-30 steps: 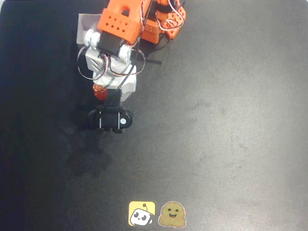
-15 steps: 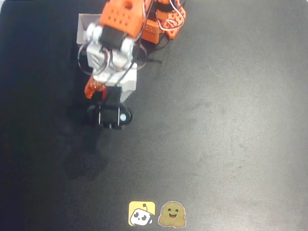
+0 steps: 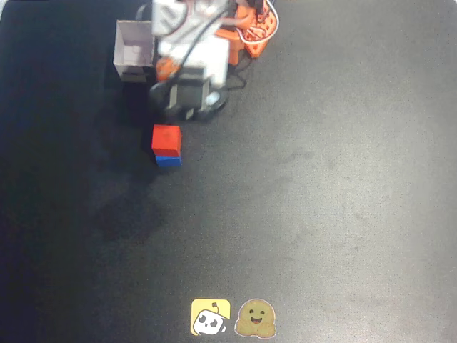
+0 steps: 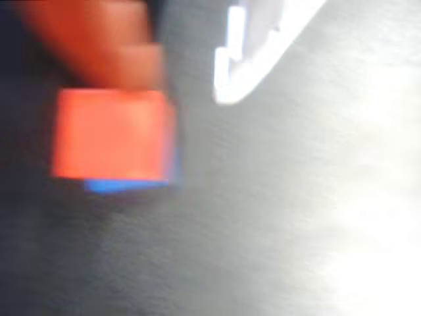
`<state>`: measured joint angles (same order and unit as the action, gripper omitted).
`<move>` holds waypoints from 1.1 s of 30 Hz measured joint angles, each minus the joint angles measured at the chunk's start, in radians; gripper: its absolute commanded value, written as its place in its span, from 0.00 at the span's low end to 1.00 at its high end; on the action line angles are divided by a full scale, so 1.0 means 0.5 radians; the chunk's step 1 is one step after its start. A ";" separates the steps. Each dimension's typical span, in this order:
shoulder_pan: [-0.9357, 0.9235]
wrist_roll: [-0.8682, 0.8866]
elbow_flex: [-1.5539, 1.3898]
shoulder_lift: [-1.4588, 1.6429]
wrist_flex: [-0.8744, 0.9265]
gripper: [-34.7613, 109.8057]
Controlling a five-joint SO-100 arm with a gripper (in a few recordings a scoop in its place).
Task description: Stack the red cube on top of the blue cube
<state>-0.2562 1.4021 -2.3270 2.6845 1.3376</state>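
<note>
Matte black table across the overhead view, faint smudges, soft glare at right in wrist view

- A white open box sits at the black table's top left in the overhead view.
- Two cartoon stickers lie side by side at the bottom edge: a yellow one and a brown one.

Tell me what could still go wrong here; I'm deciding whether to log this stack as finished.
The red cube sits on the blue cube, but blue shows along one edge in both views, so the stack may be slightly offset and easier to topple. The end effector is close beside the stack, so a stray swing of the arm could knock it. The wrist view is blurred, so alignment cannot be judged precisely.
</note>
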 measured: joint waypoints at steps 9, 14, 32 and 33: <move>0.190 0.368 -0.718 0.939 0.034 0.24; 0.206 0.414 -0.813 1.012 0.037 0.24; 0.209 0.334 -1.261 1.025 0.003 0.24; 0.209 0.331 -1.261 1.012 0.009 0.24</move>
<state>-0.1519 1.5677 -2.9575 3.1907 1.3422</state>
